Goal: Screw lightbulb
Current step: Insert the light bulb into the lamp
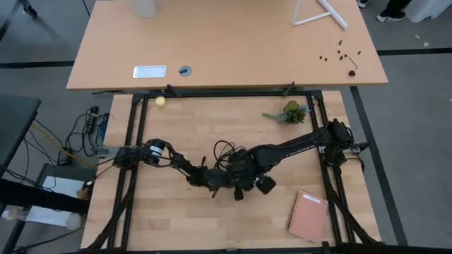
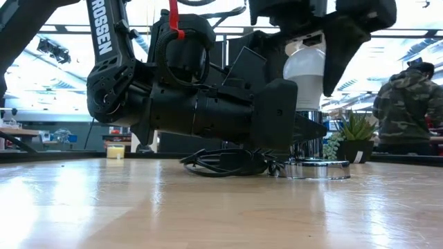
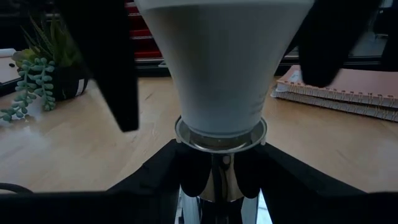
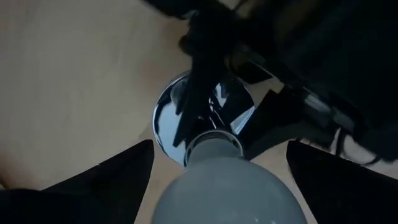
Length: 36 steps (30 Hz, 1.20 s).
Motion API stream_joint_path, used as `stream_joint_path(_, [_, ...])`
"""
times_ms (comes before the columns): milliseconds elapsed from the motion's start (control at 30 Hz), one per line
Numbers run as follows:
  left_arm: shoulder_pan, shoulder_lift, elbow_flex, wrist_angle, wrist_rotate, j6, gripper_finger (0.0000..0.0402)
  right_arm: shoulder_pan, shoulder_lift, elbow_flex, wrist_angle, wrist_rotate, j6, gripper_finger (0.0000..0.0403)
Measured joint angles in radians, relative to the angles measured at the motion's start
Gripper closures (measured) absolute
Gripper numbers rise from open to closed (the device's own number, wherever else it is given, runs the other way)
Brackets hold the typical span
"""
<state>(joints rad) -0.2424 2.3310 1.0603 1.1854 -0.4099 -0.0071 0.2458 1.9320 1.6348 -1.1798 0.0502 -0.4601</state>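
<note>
The right gripper point(image 4: 214, 180) hangs above the lightbulb point(image 2: 304, 66), its fingers spread wide to either side of the white glass with a gap showing on both, so it seems to grip nothing. Just below it the left gripper point(image 3: 221, 177) comes in level with the surface, half closed around the chrome stem of the socket point(image 2: 317, 168), steadying it. The lightbulb stands upright with its neck seated in the socket collar, so the screwing looks largely done; whether it is fully tight I cannot tell, and a last turn or a simple pull-away may be what remains

Beyond the grippers, the wooden surface point(image 1: 176, 219) carries a black cord point(image 2: 225, 164), a small potted plant point(image 1: 289, 113) and a pink notebook point(image 1: 308, 215). A person in camouflage point(image 2: 405, 111) is in the room behind
</note>
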Motion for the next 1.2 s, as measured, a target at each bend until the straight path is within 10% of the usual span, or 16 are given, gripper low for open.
stream_joint_path(400, [0.0,0.0,0.0,-0.002,0.0,0.001,0.0219,-0.006,-0.002,-0.027,-0.041,0.002,-0.356,0.0029])
stream_joint_path(1200, [0.0,-0.001,0.0,-0.008,-0.002,0.001,0.0219,-0.022,-0.006,-0.069,0.052,-0.039,-0.386,0.0147])
